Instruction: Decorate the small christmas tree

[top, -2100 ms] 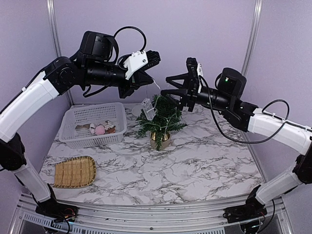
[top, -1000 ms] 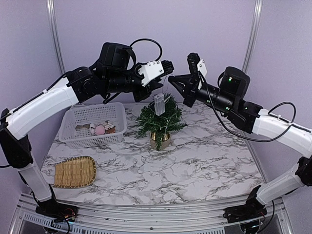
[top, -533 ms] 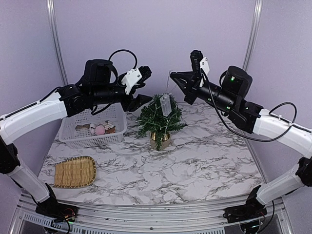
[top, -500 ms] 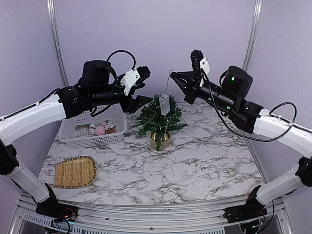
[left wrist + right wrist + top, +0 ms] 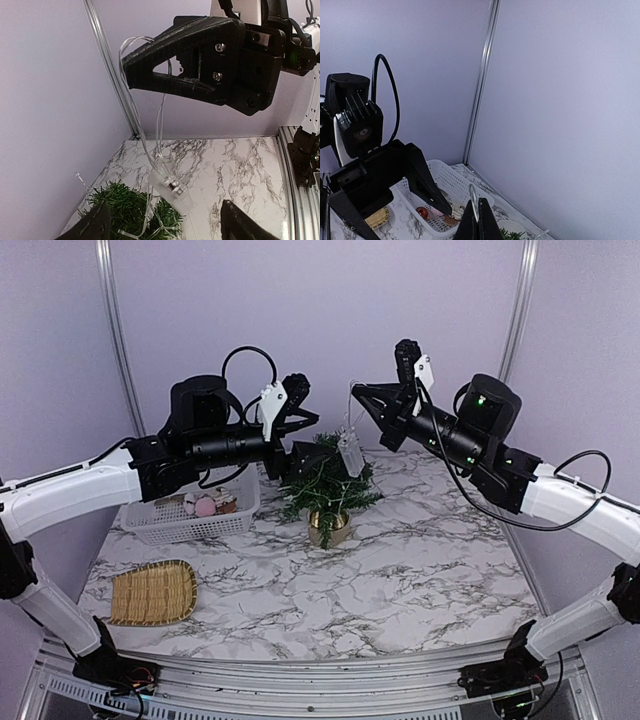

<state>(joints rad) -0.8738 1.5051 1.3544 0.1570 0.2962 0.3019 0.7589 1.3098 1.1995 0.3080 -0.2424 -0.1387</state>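
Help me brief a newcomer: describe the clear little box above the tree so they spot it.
Find the small green tree at the back of the marble table. Above it, a clear plastic box dangles on thin wires from the right pincer. Only it hangs in mid-air.

Dangling light string point(image 5: 350, 452) over small christmas tree point(image 5: 328, 485); free tabletop point(image 5: 400, 570) nearer.

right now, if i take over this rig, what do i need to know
Left gripper: open, empty, beside the tree.
Right gripper: shut on the light string, box end hanging over the treetop.
Done: part of the string lies in the branches.
Left: lay down the rest, then probably hang the ornaments from the basket.
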